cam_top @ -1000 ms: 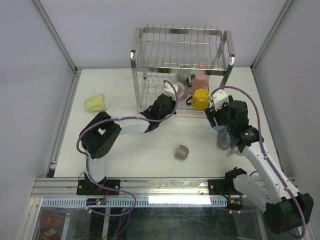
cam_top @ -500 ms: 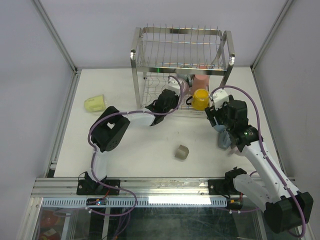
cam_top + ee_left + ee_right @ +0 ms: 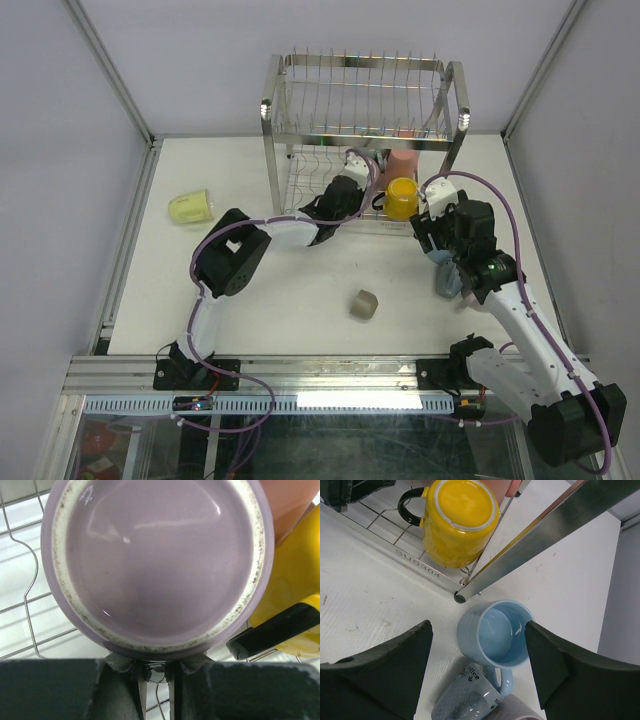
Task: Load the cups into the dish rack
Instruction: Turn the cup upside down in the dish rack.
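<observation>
White counter (image 3: 300, 290), dish rack (image 3: 360, 100) at far centre: left fingers (image 3: 65, 690) pinch the mauve mug (image 3: 155, 565) inside its lower tier, base toward the wrist; right fingers (image 3: 380, 675) spread wide, empty, above an upright blue mug (image 3: 497, 632).

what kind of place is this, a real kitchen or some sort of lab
Most likely a robot test cell, not a kitchen: a white table walled by panels on aluminium posts, a left arm and right arm bolted at its near edge, and a steel dish rack holding a yellow mug.
</observation>
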`<state>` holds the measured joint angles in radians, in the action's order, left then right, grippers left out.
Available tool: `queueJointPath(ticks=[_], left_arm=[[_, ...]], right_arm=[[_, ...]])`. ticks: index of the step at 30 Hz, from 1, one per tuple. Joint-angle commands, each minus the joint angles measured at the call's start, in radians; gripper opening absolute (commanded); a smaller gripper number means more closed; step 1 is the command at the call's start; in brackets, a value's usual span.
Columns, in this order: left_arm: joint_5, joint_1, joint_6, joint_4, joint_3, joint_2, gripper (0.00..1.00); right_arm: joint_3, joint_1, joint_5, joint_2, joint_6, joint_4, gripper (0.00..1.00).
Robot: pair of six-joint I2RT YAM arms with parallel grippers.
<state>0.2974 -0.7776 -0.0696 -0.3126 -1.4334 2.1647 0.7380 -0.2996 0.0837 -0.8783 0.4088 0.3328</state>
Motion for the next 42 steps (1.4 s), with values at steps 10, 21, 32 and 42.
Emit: queueJointPath(ticks=[10,21,32,42], left_arm=[[-0.044,0.004,0.011,-0.068,-0.119,0.016,0.14],[-0.056,0.003,0.004,-0.066,-0.122,0.004,0.25],[-0.133,0.003,-0.028,-0.129,-0.025,-0.091,0.34],[-0.237,0.006,-0.079,-0.192,0.041,-0.139,0.4]], right_arm=[[0.001,0.0,0.022,0.009,-0.001,-0.069,0.77],[-0.002,0.001,0.027,0.011,0.002,-0.072,0.77],[-0.003,0.0,0.015,0.012,0.004,-0.068,0.77],[-0.002,0.0,-0.001,0.014,0.005,-0.063,0.77]])
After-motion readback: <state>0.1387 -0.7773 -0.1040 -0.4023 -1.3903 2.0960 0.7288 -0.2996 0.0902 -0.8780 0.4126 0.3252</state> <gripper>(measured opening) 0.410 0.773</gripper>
